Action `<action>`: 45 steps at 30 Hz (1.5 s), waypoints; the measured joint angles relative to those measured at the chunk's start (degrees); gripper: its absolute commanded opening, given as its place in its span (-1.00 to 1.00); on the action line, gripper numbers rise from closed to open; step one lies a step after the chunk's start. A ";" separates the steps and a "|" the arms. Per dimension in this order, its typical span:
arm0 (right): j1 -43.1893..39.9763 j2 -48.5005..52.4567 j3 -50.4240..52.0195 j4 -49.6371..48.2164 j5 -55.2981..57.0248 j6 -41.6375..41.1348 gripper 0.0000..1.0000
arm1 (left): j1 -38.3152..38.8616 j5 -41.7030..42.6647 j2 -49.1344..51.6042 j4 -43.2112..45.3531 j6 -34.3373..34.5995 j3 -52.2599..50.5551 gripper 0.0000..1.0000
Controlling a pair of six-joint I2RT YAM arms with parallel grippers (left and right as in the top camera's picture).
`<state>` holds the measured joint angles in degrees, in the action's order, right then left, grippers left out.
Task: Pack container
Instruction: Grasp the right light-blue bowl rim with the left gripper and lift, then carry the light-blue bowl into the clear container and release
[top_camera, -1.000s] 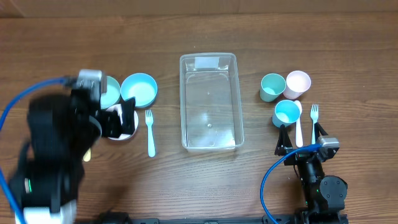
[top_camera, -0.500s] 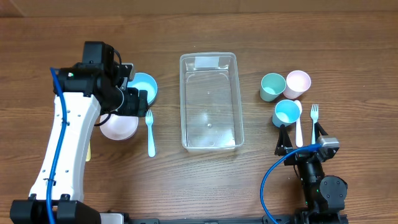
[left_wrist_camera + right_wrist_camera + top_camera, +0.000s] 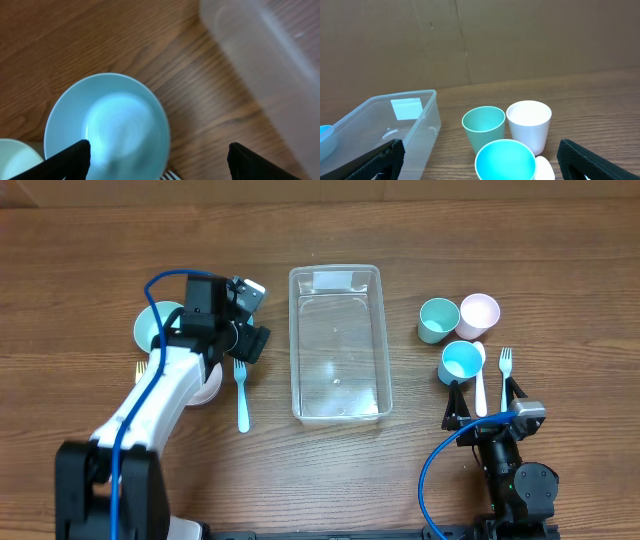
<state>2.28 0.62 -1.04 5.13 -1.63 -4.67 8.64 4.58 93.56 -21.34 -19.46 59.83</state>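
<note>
The clear rectangular container stands empty mid-table; its blurred wall shows in the left wrist view and the right wrist view. My left gripper is open and empty, hovering over a light blue bowl that the arm hides in the overhead view, just left of the container. My right gripper is open and empty, held well above the table near the front edge. It faces a blue cup, a mint cup and a white cup.
A mint bowl and a white bowl lie by the left arm, and a light blue fork lies in front. At right are the three cups, a white spoon and a fork.
My left arm has swung from the far left toward the container and now hangs over the light blue bowl. The right arm, the container and the cups have not moved.
</note>
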 measured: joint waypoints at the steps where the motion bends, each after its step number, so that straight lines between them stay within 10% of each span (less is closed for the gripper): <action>1: 0.02 0.02 0.00 0.00 0.00 -0.02 1.00 | -0.04 -1.46 2.80 1.36 -1.42 -0.02 0.50; 6: 0.02 0.00 0.00 0.00 -0.02 0.00 1.00 | -0.04 -4.24 8.72 8.37 -5.38 -0.28 0.07; 15: 0.00 0.00 0.00 0.00 -0.02 -0.02 1.00 | -0.04 -5.92 11.10 11.32 -6.08 -0.28 -0.02; 24: 0.00 0.02 0.00 0.02 0.00 -0.02 1.00 | -0.04 -7.45 12.98 12.83 -6.14 -0.28 -0.92; 36: 0.02 0.02 0.00 0.02 -0.04 0.00 1.00 | 0.79 -7.89 7.19 12.39 -4.85 2.32 -0.92; 45: 0.00 0.02 0.00 0.00 0.00 0.00 1.00 | 20.37 -7.67 -12.31 12.85 -4.52 3.54 -0.92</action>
<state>2.28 0.64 -1.04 5.13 -1.63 -4.67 29.02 -3.09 81.25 -8.49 -23.99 63.37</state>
